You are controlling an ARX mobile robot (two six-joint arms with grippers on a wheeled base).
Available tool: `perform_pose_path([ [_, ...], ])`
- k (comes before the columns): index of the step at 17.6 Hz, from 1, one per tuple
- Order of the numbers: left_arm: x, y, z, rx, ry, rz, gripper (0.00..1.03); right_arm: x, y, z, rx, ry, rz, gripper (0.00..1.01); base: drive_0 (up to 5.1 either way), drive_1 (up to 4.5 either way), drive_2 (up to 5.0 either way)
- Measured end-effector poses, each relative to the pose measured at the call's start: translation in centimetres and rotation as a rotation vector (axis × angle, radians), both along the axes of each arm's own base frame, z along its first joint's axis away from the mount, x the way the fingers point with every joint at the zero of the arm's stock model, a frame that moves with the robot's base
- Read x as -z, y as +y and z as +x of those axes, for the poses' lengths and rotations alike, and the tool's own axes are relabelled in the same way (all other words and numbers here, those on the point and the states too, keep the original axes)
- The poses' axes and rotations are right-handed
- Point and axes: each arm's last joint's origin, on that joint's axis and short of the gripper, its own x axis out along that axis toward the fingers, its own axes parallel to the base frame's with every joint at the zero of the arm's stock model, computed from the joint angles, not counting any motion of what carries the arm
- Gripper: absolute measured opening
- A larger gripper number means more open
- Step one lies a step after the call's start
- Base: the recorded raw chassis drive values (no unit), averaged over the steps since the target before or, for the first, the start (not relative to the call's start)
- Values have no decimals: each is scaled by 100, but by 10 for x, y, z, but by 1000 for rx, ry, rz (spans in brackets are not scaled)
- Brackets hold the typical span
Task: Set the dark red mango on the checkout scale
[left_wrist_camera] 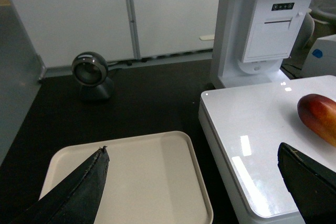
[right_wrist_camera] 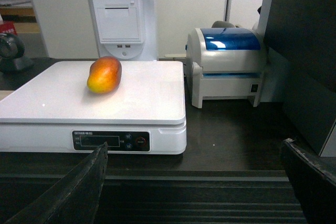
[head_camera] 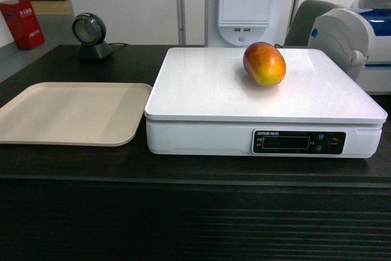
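Head view: I see neither arm here. The dark red mango [head_camera: 264,63] lies on its side on the white platter of the scale [head_camera: 208,96], near the middle; the display digits are too small for me to read. A beige tray [head_camera: 67,113] sits just left of the scale on the dark checkout [head_camera: 183,169]; a round scanner [head_camera: 90,35] stands behind it.

Left wrist view: my left gripper [left_wrist_camera: 194,182] hangs spread wide and empty above the tray and the scale edge. The mango is cut off at the right border.

Right wrist view: my right gripper [right_wrist_camera: 194,182] is likewise parted, empty, before the counter front. A blue-trimmed printer [right_wrist_camera: 228,66] stands just right of the scale.
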Motion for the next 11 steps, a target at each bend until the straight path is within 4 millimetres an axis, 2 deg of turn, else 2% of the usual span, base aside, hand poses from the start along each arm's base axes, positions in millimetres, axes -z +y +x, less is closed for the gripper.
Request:
perform_pose_path([
  [2,3,9,-21,-78,-33,14,98,0,0,0,0,0,0,98,0,0,0],
  [5,10,13,-42,-159,-50,23,98,0,0,0,0,0,0,98,0,0,0],
  [11,18,14,-70,-238,-60,0,98,0,0,0,0,0,0,98,0,0,0],
])
